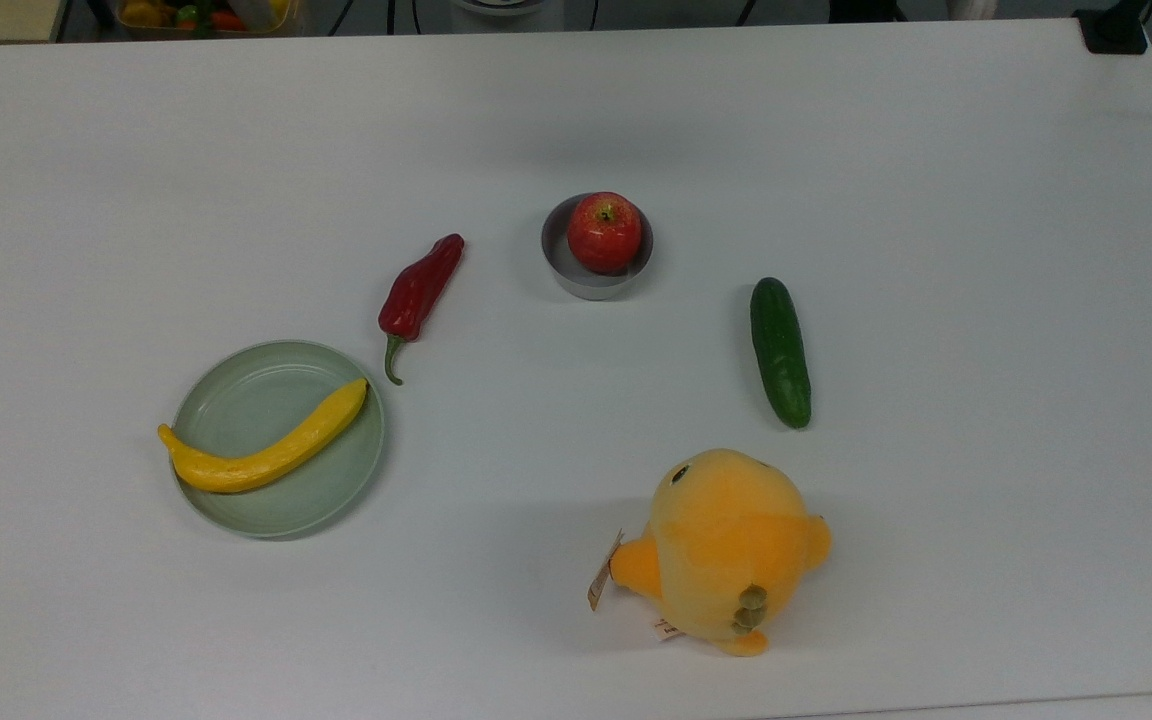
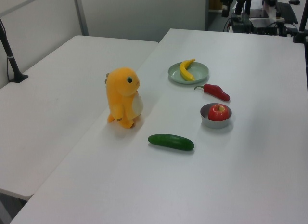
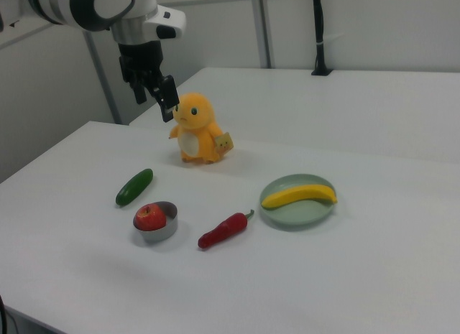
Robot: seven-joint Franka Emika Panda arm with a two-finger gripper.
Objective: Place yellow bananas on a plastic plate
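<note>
The yellow banana [image 1: 266,450] lies across the pale mint-green plastic plate [image 1: 236,390] at the top view's left, its stem tip poking past the plate's rim. In the left view the banana [image 2: 186,69] rests on the plate [image 2: 201,70] at the table's far end. In the right view the banana [image 3: 300,196] sits on the plate [image 3: 287,215] at the right. My gripper [image 3: 154,97] hangs high above the table at the right view's upper left, far from the plate, open and holding nothing.
A red chili pepper [image 1: 419,290] lies just beside the plate. A red apple [image 1: 604,232] sits in a small grey bowl [image 1: 561,270]. A green cucumber [image 1: 780,350] and a yellow-orange plush toy [image 1: 726,545] occupy the top view's right half.
</note>
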